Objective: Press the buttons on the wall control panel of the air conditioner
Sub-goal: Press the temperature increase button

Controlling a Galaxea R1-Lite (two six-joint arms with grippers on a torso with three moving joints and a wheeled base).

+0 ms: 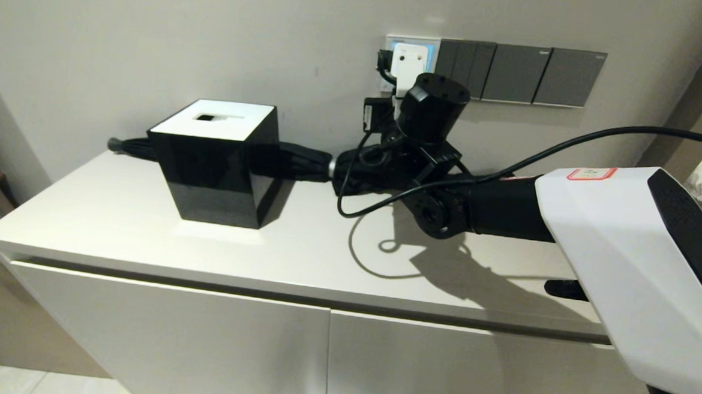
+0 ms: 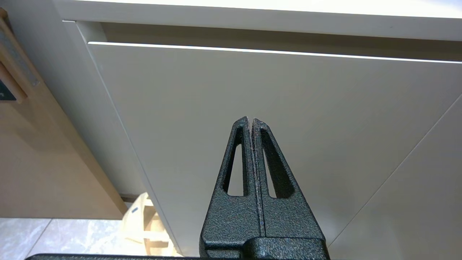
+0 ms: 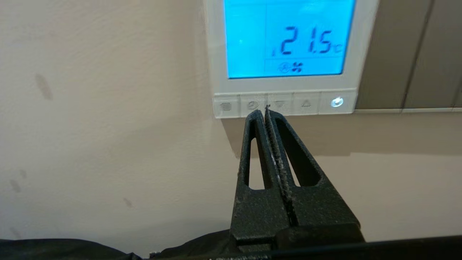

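On the wall, above the desk's back edge: panel [image 3: 290,57], white-framed, screen lit blue and reading 21.5.
Buttons [image 3: 285,104]: five pale keys in one row along the panel's bottom edge; the row's long axis runs level, side to side.
Right gripper [image 3: 267,110]: raised to the panel, jaws pressed together into a single tip, holding nothing.
Key relation: the tip sits at the row's lower edge, at the seam between the second key and the down-arrow key; whether it touches cannot be told. The up-arrow and power keys lie further along the row toward the grey switch plates [image 1: 516,73].
Next move, as judged: a short push straight toward the wall, or a small shift along the row first.
Left gripper [image 2: 251,121]: parked low before the cabinet front [image 2: 252,90], jaws together, well apart from the panel.
Nearer arm: right.
Desk [image 1: 115,221]: carries a black box [image 1: 218,160].
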